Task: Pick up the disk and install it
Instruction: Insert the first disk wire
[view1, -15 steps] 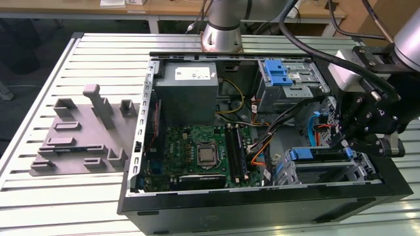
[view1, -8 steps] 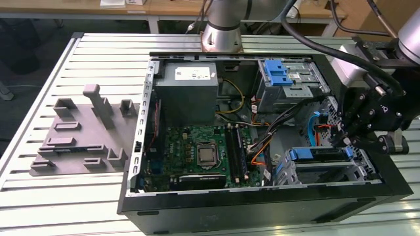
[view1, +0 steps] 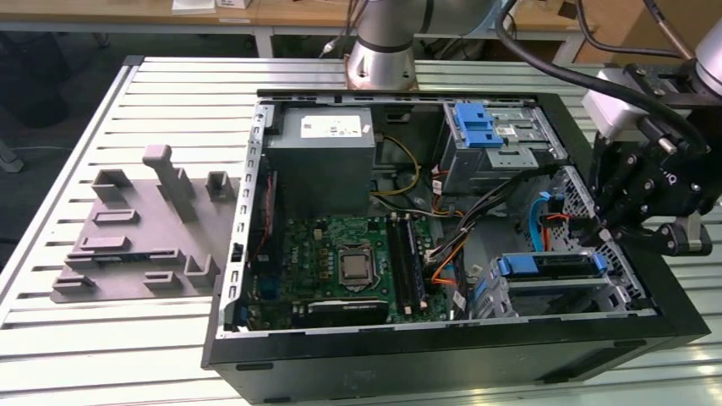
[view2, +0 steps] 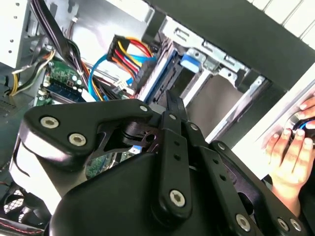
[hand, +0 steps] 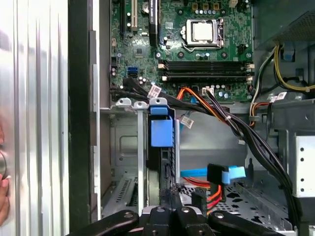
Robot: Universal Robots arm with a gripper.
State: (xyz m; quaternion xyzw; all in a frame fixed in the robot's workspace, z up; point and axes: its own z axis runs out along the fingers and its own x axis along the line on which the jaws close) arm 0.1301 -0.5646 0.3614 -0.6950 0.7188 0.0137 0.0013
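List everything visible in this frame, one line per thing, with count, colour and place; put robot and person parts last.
computer case: one, black, open, on the slatted table.
disk: one, blue carrier, standing edge-up in the drive cage, just beyond the gripper.
power-supply box: one, grey, far corner of the case.
motherboard: one, green, case floor.
blue latch: one, on the upper silver cage.
fixture block: one, grey, exterior view's left of the case.
gripper: one, black, over the drive cage.
person's hands: two, outside the case.

A ribbed silver metal tabletop (view1: 169,101) fills the foreground; behind it stands a light wooden bench (view1: 135,13) over dark floor (view1: 46,93).
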